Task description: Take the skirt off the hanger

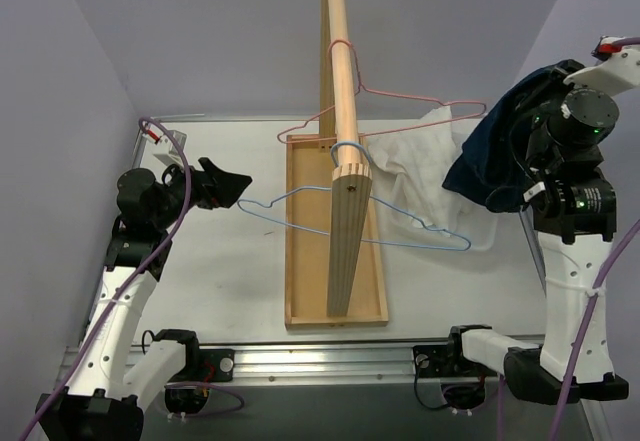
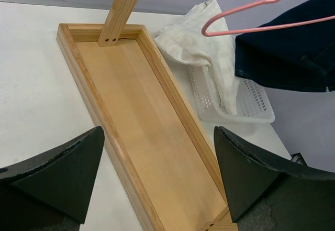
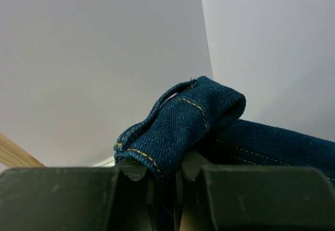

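Right wrist view: right jaws pinch a fold of denim skirt [image 3: 188, 121] between them; left wrist view: left jaws spread, nothing between.

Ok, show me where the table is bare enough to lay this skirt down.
Bare: the table left of the wooden base, toward the left gripper; also the near-right strip between base and right arm. Crowded: far right, white cloth over basket, blue hanger above.

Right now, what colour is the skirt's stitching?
Golden yellow stitching on the dark blue skirt; right wrist view.
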Robot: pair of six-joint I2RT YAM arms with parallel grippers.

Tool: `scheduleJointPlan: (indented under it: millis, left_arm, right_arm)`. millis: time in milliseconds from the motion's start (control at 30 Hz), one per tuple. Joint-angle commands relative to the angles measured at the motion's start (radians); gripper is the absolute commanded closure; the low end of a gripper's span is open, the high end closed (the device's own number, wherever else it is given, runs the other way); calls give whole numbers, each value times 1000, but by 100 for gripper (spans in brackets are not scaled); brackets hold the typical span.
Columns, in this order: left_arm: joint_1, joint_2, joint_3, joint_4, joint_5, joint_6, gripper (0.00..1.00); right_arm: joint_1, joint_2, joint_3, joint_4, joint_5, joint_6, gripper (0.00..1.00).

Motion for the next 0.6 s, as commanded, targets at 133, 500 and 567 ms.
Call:
scheduleJointPlan:
  millis: [133, 500, 567]
  left_arm:
    - [-5, -1, 5, 44, 0, 13, 6]
    - [-6, -10, -6, 18, -18, 36, 6]
    - [-5, -9, -10, 26, -14, 33, 6]
  right_arm:
    - [4, 44, -178, 199, -82, 83, 100]
    - [-48, 154, -488, 186, -68, 245, 100]
    - [-51, 228, -531, 160, -111, 285, 100]
